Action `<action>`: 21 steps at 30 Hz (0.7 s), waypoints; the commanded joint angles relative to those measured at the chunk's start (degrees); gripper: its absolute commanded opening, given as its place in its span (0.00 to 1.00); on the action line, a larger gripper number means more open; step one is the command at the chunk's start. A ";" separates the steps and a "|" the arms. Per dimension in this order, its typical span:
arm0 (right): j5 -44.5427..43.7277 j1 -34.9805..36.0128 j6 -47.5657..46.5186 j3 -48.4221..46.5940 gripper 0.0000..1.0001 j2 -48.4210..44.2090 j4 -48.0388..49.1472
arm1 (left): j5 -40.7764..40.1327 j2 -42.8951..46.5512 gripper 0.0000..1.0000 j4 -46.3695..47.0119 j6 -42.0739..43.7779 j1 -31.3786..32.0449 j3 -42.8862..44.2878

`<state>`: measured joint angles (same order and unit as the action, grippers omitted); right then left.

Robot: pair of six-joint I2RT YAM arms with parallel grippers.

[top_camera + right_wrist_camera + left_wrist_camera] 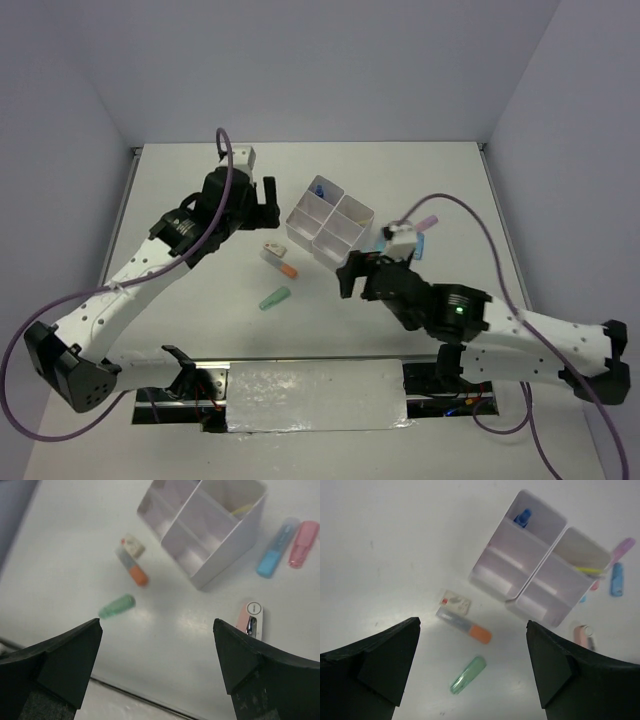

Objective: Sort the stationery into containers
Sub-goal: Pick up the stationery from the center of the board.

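The white six-compartment box [312,241] stands mid-table. It holds a blue-capped tube [522,517] and a yellow pen [587,570]. Left of it lie an eraser [455,601], an orange highlighter [479,633] and a green highlighter [468,675]. Right of it lie a pink stapler [250,620], a blue highlighter [275,550] and a pink highlighter [304,537]. My left gripper [473,624] is open and empty, above the orange and green highlighters. My right gripper [157,622] is open and empty, over bare table near the box's front corner.
The table's near edge [130,692] runs just below my right gripper. White walls enclose the table on the left, back and right. Both arms reach toward the box [200,530] from opposite sides.
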<state>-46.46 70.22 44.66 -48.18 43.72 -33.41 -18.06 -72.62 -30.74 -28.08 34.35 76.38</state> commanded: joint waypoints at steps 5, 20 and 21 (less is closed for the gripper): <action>23.52 -0.17 -19.96 -11.90 0.94 27.35 8.11 | -9.96 9.68 0.99 -12.49 -4.18 0.10 -8.35; 13.15 -1.75 23.95 -42.25 0.97 64.46 -10.00 | -31.86 30.86 0.99 -18.13 -10.60 -2.00 -20.04; 13.23 -1.75 25.89 -42.26 0.95 65.77 -10.01 | -32.21 31.48 0.99 -18.04 -10.51 -2.09 -20.22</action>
<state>-29.74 68.23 55.57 -87.79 107.07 -35.33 -46.72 -43.07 -51.42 -37.85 32.73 56.03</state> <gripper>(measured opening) 0.959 0.993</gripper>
